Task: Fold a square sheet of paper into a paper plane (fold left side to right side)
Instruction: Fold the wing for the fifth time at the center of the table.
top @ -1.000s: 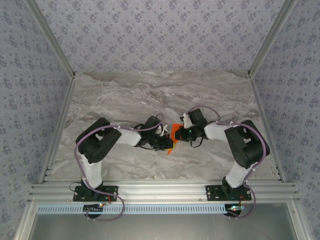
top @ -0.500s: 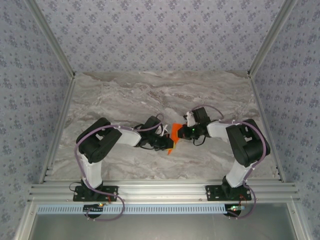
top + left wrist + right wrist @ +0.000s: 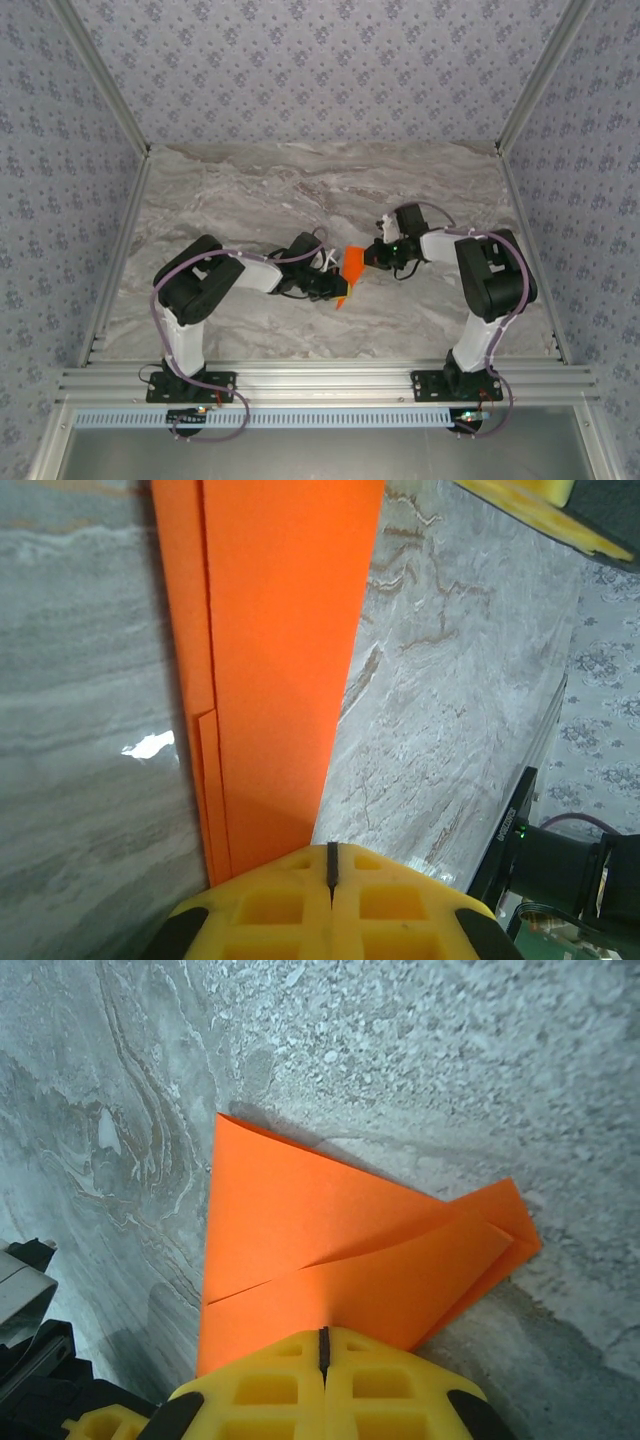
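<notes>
Top external, paper plane (image 3: 350,267) between left claw (image 3: 337,287) and right claw (image 3: 368,258), both pressing on it

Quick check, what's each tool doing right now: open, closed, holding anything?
Left tool: closed, empty, pressing down on the folded orange paper.
Right tool: closed, empty, pressing down on the same paper.

Honestly, nothing readable here. There's a thin strip of tiny white lettering running up a black part (image 3: 517,830) by the right edge of the left wrist view, but it's way too small to make out.
</notes>
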`<control>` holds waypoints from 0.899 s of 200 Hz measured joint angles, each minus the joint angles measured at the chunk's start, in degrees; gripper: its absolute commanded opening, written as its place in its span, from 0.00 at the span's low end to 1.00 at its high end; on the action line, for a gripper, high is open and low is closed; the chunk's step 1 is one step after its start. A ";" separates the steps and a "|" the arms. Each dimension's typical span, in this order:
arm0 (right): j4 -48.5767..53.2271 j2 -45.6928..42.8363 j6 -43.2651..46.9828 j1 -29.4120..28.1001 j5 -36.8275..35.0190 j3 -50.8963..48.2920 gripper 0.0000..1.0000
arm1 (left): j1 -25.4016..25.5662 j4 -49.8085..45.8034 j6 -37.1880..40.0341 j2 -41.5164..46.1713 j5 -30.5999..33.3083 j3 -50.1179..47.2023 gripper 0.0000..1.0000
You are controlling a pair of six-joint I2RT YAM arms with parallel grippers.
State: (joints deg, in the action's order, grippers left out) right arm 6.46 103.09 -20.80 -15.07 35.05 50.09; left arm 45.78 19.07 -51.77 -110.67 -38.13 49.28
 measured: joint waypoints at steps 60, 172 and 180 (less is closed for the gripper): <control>2.69 3.13 1.18 4.09 1.66 4.13 0.03 | 0.00 0.33 0.00 -0.07 0.04 0.00 0.00; 5.49 5.25 3.74 12.48 -5.84 12.00 0.03 | 0.00 0.44 -0.22 -0.07 0.04 0.00 0.00; 5.60 4.59 3.74 12.39 -5.84 11.80 0.03 | 0.00 0.44 -0.22 -0.07 0.04 0.00 0.00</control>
State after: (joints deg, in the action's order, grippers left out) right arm 12.05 107.68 -17.06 -2.68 29.21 61.89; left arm 45.78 19.51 -51.99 -110.74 -38.09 49.28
